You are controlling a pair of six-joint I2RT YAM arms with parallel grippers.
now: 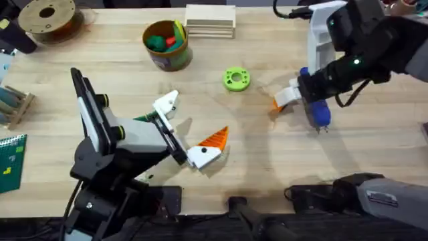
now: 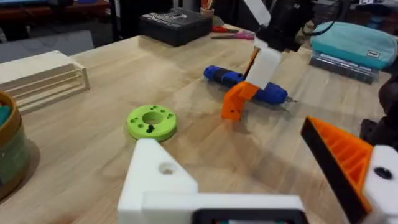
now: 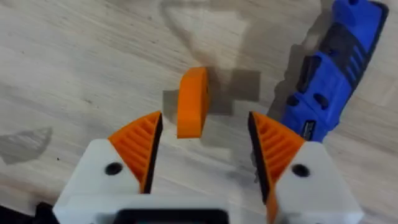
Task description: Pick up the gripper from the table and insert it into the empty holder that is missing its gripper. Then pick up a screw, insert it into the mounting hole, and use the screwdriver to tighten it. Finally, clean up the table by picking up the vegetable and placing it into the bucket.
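Fingers of the right gripper [image 3: 202, 158] stood spread, the orange gripper [image 3: 191, 102] lying on the table just ahead between them, long axis along the reach, the screwdriver [image 3: 333, 68] just beside. Left gripper [image 1: 184, 127], also spread, sat well apart.

Screwdriver [image 3: 329, 74]: upper end cut by frame edge. Bucket [image 2: 9, 149]: wholly in view from overhead, vegetables inside.
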